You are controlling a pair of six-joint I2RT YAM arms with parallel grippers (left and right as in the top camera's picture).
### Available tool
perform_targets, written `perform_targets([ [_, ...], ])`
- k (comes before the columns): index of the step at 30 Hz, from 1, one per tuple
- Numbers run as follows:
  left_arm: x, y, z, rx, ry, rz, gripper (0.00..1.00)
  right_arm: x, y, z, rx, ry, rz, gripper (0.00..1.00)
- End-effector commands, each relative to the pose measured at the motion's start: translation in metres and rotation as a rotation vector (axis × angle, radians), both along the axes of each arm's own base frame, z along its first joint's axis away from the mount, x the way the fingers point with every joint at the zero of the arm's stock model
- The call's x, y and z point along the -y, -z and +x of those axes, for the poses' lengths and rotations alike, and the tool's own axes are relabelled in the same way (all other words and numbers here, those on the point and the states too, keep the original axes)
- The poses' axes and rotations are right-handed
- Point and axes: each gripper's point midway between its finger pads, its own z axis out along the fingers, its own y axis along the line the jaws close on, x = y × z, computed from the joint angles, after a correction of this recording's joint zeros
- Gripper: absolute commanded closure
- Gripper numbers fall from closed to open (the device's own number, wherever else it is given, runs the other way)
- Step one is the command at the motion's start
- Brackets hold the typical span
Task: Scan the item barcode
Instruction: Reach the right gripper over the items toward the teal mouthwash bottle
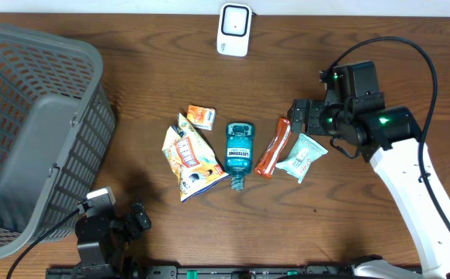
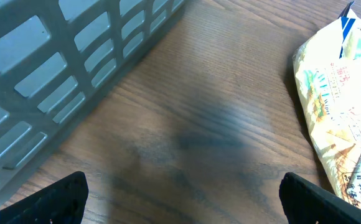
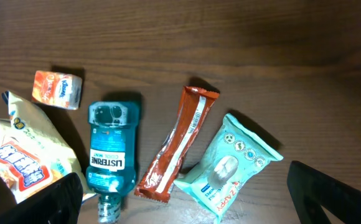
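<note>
Five items lie in a row mid-table: a small orange packet (image 1: 201,116), a yellow snack bag (image 1: 190,157), a blue Listerine bottle (image 1: 239,151), a red-brown wrapper (image 1: 273,146) and a teal wipes pack (image 1: 302,156). A white barcode scanner (image 1: 233,29) stands at the far edge. My right gripper (image 1: 296,116) hovers open just behind the wrapper and wipes; its wrist view shows the wrapper (image 3: 177,149) and wipes pack (image 3: 227,168) between the spread fingers (image 3: 190,202). My left gripper (image 1: 137,219) rests open and empty near the front edge, over bare wood (image 2: 183,202).
A large grey plastic basket (image 1: 31,132) fills the left side, its slatted wall (image 2: 75,56) close to the left gripper. The snack bag (image 2: 339,106) lies to that gripper's right. The right arm's white link (image 1: 411,178) crosses the right side.
</note>
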Motion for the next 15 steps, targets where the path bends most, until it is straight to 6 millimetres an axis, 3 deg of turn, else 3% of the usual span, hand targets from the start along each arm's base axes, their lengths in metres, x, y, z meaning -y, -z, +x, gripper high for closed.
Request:
perform_targets([
  [1, -0.001, 0.015, -0.009, -0.064, 0.002, 0.014, 0.02, -0.001, -0.006, 0.002, 0.015, 0.011, 0.002, 0.01],
  [9, -0.001, 0.015, -0.008, -0.064, 0.002, 0.014, 0.02, -0.012, -0.001, 0.006, 0.027, -0.017, 0.006, 0.01],
  [15, -0.001, 0.015, -0.008, -0.064, 0.002, 0.014, 0.02, -0.047, 0.014, 0.015, 0.026, -0.074, 0.021, 0.01],
])
